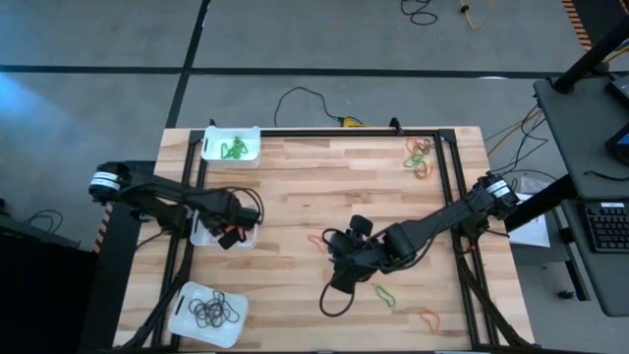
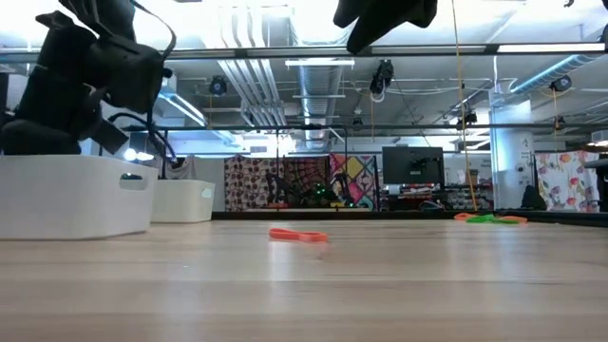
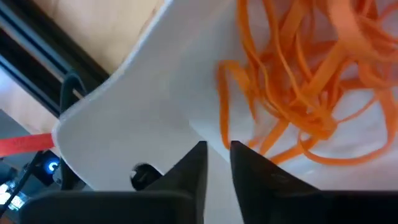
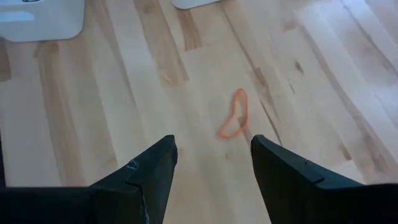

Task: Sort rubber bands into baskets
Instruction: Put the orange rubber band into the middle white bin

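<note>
High view shows three white baskets down the left side of the wooden table (image 1: 295, 187): the far basket (image 1: 232, 144) with green bands, the near basket (image 1: 207, 315) with black bands, and the middle basket (image 1: 208, 234), over which the left gripper (image 1: 232, 236) hangs. In the left wrist view its fingers (image 3: 189, 171) stand only slightly apart above a tangle of orange bands (image 3: 305, 81) lying in that basket; nothing sits between them, so the drop there looks finished, or nearly so.

The right gripper (image 1: 346, 258) hovers near the table's middle, jaws about half open and empty. Straight ahead of it in the right wrist view lies a single orange band (image 4: 234, 114), flat on the wood between the lines of the two fingers (image 4: 152, 171). More loose bands wait elsewhere: a green band (image 1: 384, 293) and an orange one (image 1: 425, 315) near the front edge, and a mixed cluster (image 1: 420, 154) at the far right corner.

The step in hand appears to be picking that lone orange band. To do it well, the right gripper should come down with one fingertip on each side of the loop, press lightly onto the wood, and close across the narrow part so the thin rubber does not slip out. Lifting clear before swinging over to the middle basket would keep the arms well apart.
</note>
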`<state>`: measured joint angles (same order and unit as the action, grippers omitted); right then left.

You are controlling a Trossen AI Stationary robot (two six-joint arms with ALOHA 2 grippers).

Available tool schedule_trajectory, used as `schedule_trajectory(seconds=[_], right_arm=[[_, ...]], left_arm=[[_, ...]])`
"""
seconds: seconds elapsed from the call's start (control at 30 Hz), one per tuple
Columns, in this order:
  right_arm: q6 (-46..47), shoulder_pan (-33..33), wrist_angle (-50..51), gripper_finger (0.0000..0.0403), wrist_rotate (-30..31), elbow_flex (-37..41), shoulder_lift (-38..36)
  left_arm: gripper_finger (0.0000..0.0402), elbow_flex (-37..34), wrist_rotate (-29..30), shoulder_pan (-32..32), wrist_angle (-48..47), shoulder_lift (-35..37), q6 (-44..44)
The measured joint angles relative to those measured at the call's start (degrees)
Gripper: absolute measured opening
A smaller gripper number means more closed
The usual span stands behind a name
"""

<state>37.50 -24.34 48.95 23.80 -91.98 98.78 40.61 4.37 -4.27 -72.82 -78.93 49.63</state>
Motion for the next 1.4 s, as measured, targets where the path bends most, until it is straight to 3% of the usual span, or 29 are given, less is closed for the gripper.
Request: schedule_trajectory(seconds=[0.13, 0.3, 0.53, 0.7, 0.9, 1.17, 1.4], right_arm=[[0.04, -0.43, 0.03, 0.0201, -0.28, 0.00, 0.00], [1.16, -0.57, 0.11, 0.0201, -0.38, 0.00, 0.00], [3.89, -0.77, 0.19, 0.0201, -2.09, -0.02, -0.18], [6.42, -1.75, 0.39, 0.0201, -4.36, -0.07, -0.43], [9.22, -4.48, 0.48, 0.0201, -0.40, -0.09, -3.48], [9.42, -4.79, 0.55, 0.0201, 1.92, -0.11, -7.43], [10.18, -4.13, 0.80, 0.0201, 1.83, -0.11, -7.61]], left_arm=[[0.0102, 3.40, 0.01, 0.00, -1.82, -0.08, -1.74], [0.0151, 13.09, 0.81, -0.02, -3.79, 1.61, -7.83], [0.0170, 23.13, 4.79, -1.59, 17.47, 3.83, -15.95], [0.0168, 20.73, 4.95, -2.78, 36.72, 2.37, -26.79], [0.0179, 14.93, -3.19, -3.45, 53.37, -2.30, -39.40], [0.0203, 12.62, -4.98, -2.36, 59.98, -13.44, -50.55], [0.0214, 14.76, -5.18, -0.69, 65.09, -23.69, -52.04]])
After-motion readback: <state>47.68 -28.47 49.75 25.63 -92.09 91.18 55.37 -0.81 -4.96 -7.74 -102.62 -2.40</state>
